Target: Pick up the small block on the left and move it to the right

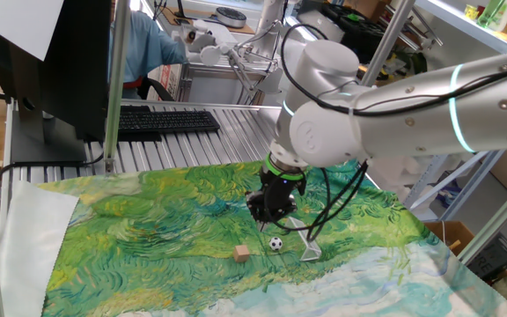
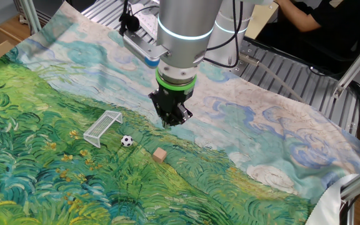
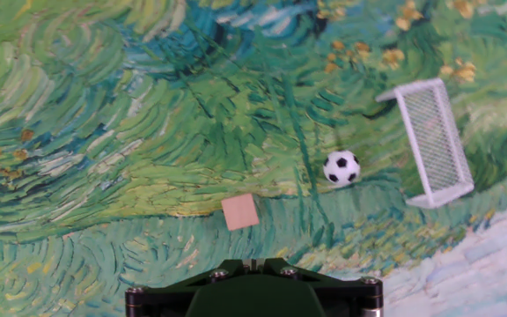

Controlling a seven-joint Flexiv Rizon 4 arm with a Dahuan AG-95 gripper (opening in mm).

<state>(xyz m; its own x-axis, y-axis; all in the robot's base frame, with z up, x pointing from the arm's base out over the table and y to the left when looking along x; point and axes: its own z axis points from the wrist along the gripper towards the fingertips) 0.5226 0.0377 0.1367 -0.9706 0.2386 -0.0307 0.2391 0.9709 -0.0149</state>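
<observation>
The small block (image 1: 242, 254) is a tan wooden cube lying on the green painted cloth; it also shows in the other fixed view (image 2: 160, 155) and in the hand view (image 3: 239, 211). My gripper (image 1: 271, 213) hangs above the cloth, roughly over the block and apart from it. It also shows in the other fixed view (image 2: 171, 122). In the hand view only the dark tips of my gripper (image 3: 253, 262) show at the bottom edge, pressed together with nothing between them. The block lies just ahead of them.
A black-and-white mini soccer ball (image 3: 341, 167) lies right of the block, and a small white goal frame (image 3: 431, 141) stands beyond it. A keyboard (image 1: 165, 121) sits on the metal table behind the cloth. The cloth's pale edge (image 1: 33, 229) hangs at the left.
</observation>
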